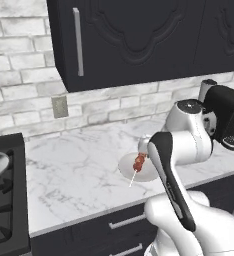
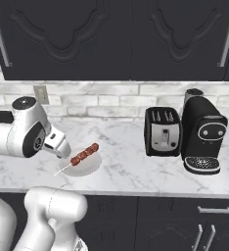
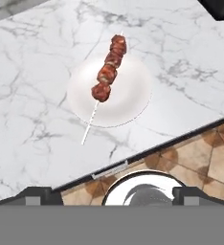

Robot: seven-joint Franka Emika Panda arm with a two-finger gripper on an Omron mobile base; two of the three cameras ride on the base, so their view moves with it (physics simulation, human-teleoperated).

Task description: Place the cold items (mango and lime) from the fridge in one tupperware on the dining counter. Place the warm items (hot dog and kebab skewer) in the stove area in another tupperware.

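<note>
Skewer: the kebab skewer (image 3: 106, 76) lies across a small white plate (image 3: 133, 98) on the marble counter (image 3: 32, 110), meat chunks over the plate, bare stick tip poking past the rim toward the counter's front edge.
Handling: likely light and stiff; the thin stick looks easy to roll or slip, the meat softer and wider.
Where to hold: probably across the row of meat chunks, jaws closing from either side of the stick's line, rather than on the bare tip.
Gripper: the gripper (image 3: 113, 194) hangs above the counter's front edge, short of the plate, jaws spread wide and holding nothing.
Nearby: a toaster (image 2: 162, 131) and a coffee machine (image 2: 203, 138) stand side by side along the counter; a stove (image 1: 6, 200) sits at the other end; dark cabinets (image 2: 116, 37) hang overhead.
In the way: nothing crowds the plate; the shallow rim may hinder fingertips reaching under the meat.
</note>
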